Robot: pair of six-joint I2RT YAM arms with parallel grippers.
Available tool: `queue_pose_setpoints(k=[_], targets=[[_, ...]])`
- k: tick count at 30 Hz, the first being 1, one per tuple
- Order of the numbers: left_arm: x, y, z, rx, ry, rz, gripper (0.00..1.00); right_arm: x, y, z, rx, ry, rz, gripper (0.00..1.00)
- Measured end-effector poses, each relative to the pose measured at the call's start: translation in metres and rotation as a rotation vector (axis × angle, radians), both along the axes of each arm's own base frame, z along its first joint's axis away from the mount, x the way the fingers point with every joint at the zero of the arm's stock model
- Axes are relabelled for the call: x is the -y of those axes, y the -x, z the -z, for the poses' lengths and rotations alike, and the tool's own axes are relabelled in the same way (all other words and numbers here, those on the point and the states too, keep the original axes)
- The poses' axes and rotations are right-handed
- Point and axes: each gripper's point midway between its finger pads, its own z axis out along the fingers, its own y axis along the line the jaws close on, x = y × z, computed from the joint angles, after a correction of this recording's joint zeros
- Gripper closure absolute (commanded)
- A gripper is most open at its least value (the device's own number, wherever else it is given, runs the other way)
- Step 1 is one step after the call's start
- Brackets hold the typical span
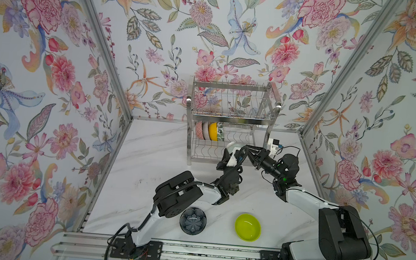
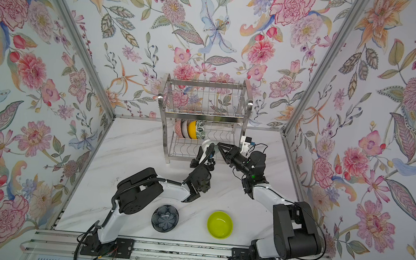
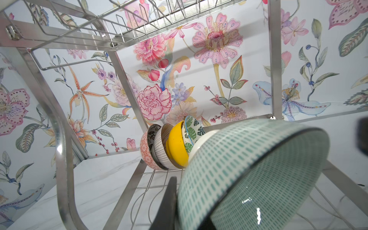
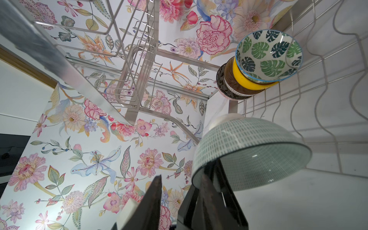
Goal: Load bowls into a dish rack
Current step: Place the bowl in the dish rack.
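Ahead of the left gripper (image 1: 226,155), clamped tight on the pale mint bowl (image 3: 249,169), free dish rack (image 1: 189,144) slots wait beside the leaf-print bowl (image 4: 268,57): tip it upright, ease in; right gripper (image 2: 222,147) alongside, jaws parted, empty

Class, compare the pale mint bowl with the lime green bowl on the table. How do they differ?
The pale mint bowl is tipped on its side; the lime green bowl sits upright. The mint bowl is clamped by the left gripper at the dish rack; the lime one lies free on the table. Mint carries a dash pattern; lime is plain. Both are round.
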Motion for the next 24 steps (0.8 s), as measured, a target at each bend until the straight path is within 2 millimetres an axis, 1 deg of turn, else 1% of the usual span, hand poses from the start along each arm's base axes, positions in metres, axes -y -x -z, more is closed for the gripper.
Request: queue_pose_setpoints(k=[5, 9, 16, 19, 24], targets=[[-0.011, -0.009, -0.001, 0.003, -0.005, -0.026, 1.00, 0.000, 0.000, 0.002, -0.008, 0.001, -0.001, 0.63], [-0.010, -0.008, -0.002, 0.004, -0.007, -0.026, 1.00, 0.000, 0.000, 0.001, -0.015, -0.006, -0.002, 0.59], [0.002, -0.001, -0.010, 0.018, 0.006, 0.001, 1.00, -0.002, -0.001, 0.003, -0.024, -0.019, -0.013, 0.55], [0.010, 0.004, -0.013, 0.022, 0.007, 0.018, 1.00, -0.003, -0.001, 0.006, -0.036, -0.022, -0.018, 0.55], [0.020, 0.011, -0.013, 0.025, 0.005, 0.048, 1.00, 0.000, -0.002, 0.005, -0.036, -0.028, -0.014, 0.54]])
